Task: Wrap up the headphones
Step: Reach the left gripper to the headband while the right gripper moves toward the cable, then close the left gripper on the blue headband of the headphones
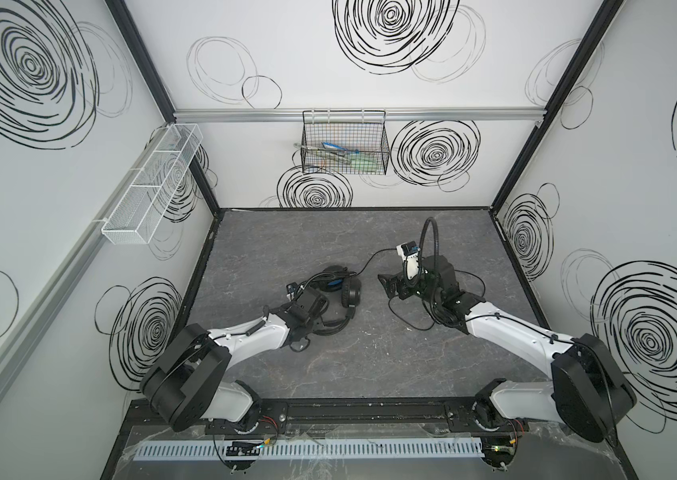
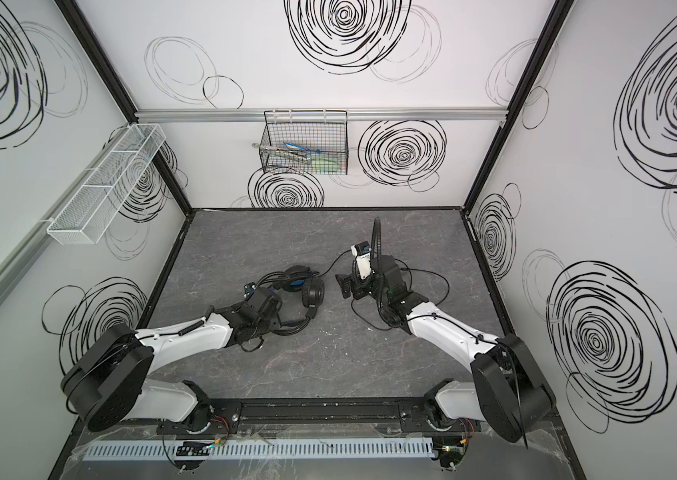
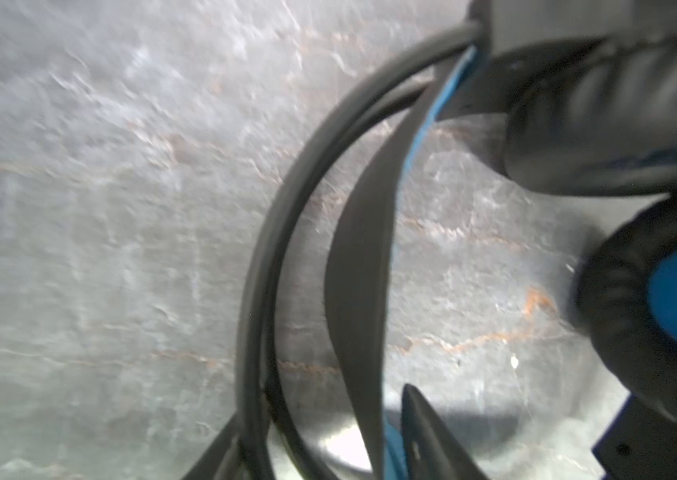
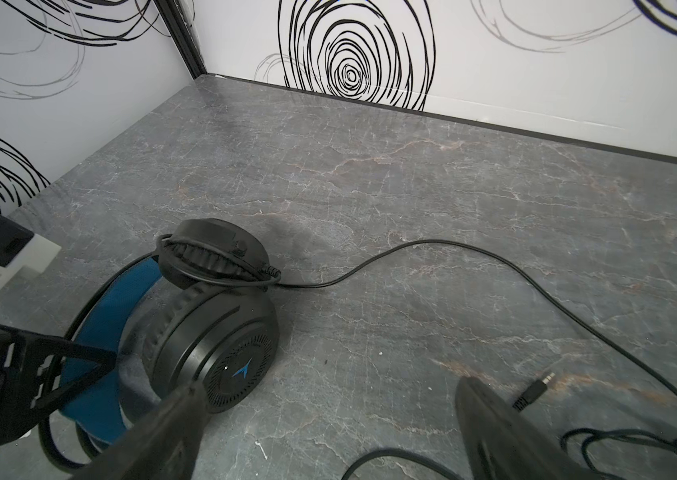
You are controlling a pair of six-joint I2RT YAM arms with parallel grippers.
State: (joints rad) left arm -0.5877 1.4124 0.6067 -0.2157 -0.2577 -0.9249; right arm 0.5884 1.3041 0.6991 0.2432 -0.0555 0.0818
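The headphones [image 1: 345,291] lie on the grey table [image 1: 370,365], left of the middle, with one earcup leaning on the other. The left gripper [image 3: 324,415] straddles the headband [image 3: 361,257]. My guess is that's to pin the set down while the cable gets wound, but I honestly can't tell if it's actually pinching. The right gripper [image 4: 328,390] hangs wide open with nothing in it, right by the loose cable [image 4: 432,245]. Only the right wrist view shows the plug [image 4: 534,392], lying free beside one finger. I can't find it in the top views. And only the left wrist view shows the band sitting between the fingers.
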